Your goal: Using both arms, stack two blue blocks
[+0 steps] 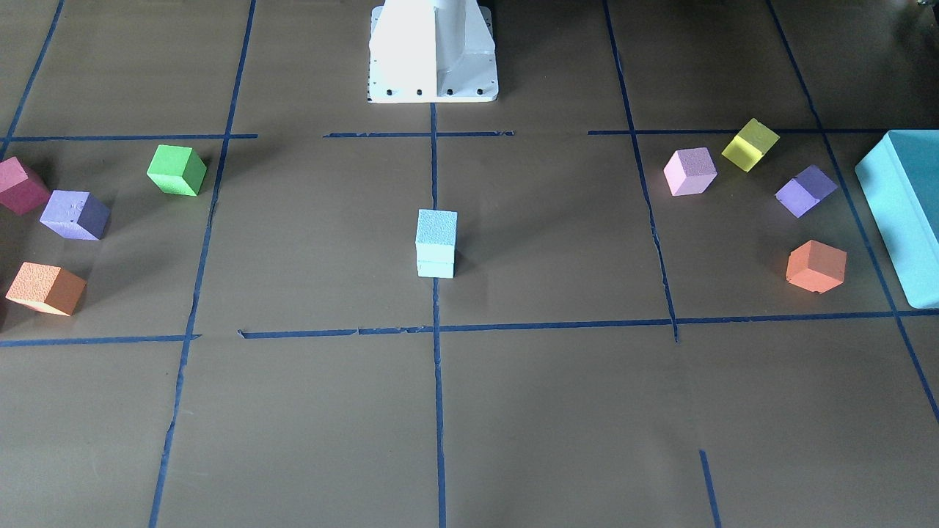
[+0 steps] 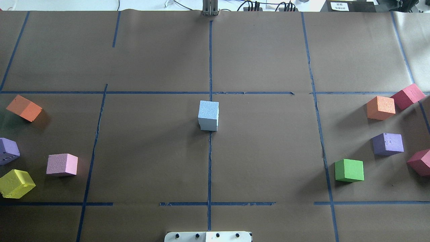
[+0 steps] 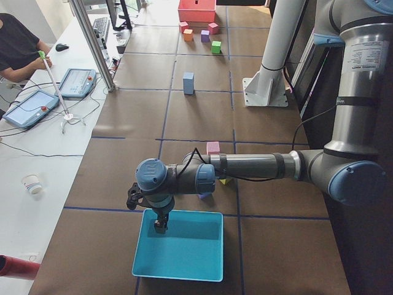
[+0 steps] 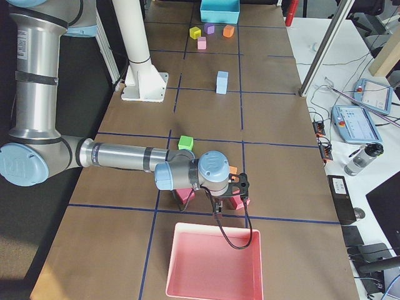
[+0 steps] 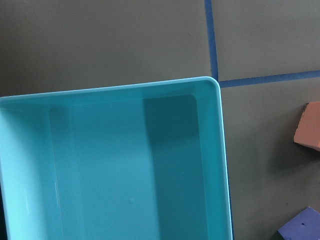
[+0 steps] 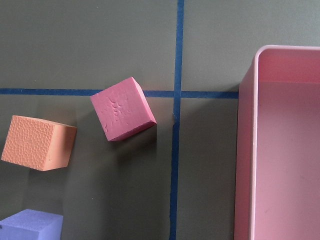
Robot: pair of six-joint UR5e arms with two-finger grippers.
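Exterior left puts the teal tray closest, at the table's end. The left gripper hangs over one corner of that tray, pointing down, at the tip of the left arm. It is too small here to tell if its fingers are apart or together, and nothing can be seen in it. The left wrist camera looks down into the tray and shows no fingers at all.

Farther along the table, past a pink cube, stand the blue blocks. One sits on the other, so the pile is tall and points straight up. From the front, the top block lies almost square on the bottom block. The pile stands on the tape line in the middle of the table.

At the far end is the pink tray. Exterior right shows the right gripper there, above the table just beside that tray. Its fingers cannot be read either, and its wrist camera shows a dark pink cube, an orange cube, a purple cube and part of the tray below.

So the pile lies well apart from both grippers, in toward the middle from each. It seems about halfway between them, so neither arm looks nearer. The stacking looks done. If a gripper did go back, it would have to swing inward along the table and come down from above, since a tall pile could tip from a side bump.
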